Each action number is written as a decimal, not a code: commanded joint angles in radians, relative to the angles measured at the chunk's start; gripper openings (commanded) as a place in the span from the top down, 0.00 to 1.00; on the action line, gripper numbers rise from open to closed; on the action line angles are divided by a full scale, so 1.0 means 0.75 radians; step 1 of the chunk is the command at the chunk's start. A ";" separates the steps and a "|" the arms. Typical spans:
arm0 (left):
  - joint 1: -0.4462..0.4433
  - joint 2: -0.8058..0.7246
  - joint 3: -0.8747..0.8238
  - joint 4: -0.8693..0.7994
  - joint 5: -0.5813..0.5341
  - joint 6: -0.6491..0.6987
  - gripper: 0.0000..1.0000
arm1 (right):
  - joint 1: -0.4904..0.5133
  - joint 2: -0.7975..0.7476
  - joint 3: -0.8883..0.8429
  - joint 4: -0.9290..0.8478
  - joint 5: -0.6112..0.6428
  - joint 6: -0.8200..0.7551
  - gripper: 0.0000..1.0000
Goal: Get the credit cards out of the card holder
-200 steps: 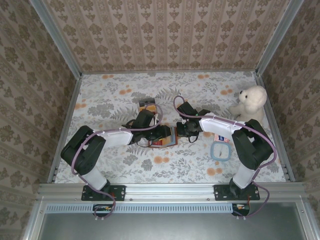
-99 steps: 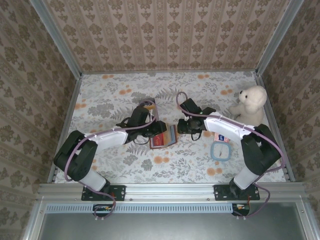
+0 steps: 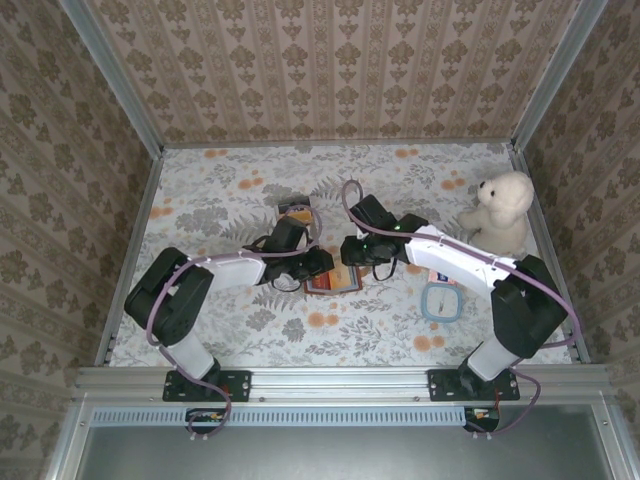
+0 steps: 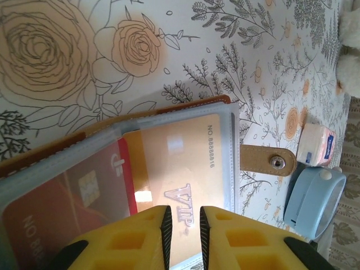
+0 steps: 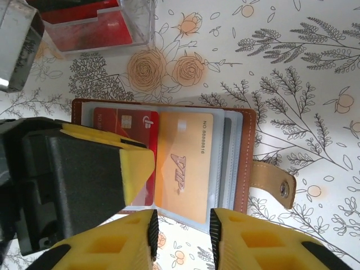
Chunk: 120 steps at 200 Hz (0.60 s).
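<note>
Up close — gold VIP card (image 5: 185,163)

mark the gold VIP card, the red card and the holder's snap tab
gold VIP card (image 5: 179,169), right wrist view, on the VIP lettering.
red card (image 5: 112,125), right wrist view, red face left of the chip.
snap tab (image 4: 257,157), left wrist view, tan strap left of the stud.
</note>
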 commanded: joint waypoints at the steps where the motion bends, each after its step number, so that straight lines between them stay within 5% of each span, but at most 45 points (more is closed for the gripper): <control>1: -0.006 0.021 0.026 -0.009 -0.003 -0.010 0.79 | 0.001 0.095 0.037 -0.001 -0.076 0.022 0.70; 120: -0.005 0.065 -0.105 0.071 -0.078 -0.096 0.79 | -0.016 0.356 0.017 0.056 -0.065 0.076 0.80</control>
